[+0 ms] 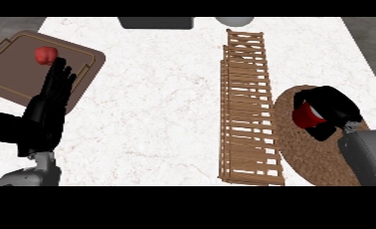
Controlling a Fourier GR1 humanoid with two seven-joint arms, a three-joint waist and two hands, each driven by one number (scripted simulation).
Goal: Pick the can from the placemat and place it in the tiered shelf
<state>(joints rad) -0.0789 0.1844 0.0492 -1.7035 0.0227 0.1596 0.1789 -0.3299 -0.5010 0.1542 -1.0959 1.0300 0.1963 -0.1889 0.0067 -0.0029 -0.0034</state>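
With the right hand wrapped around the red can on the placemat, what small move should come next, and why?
Probably lift the can straight up. The right hand is curled round it over the woven placemat, and the wooden tiered shelf stands just to its left, so it likely needs height before moving across. The left hand rests open at the left.

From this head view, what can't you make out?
- Can: mostly hidden by the right hand curled round it.
- Placemat: cut off at the bottom by the view's edge, partly under the forearm.
- Dark object and grey round object at the counter's far edge: cut off, unidentifiable.
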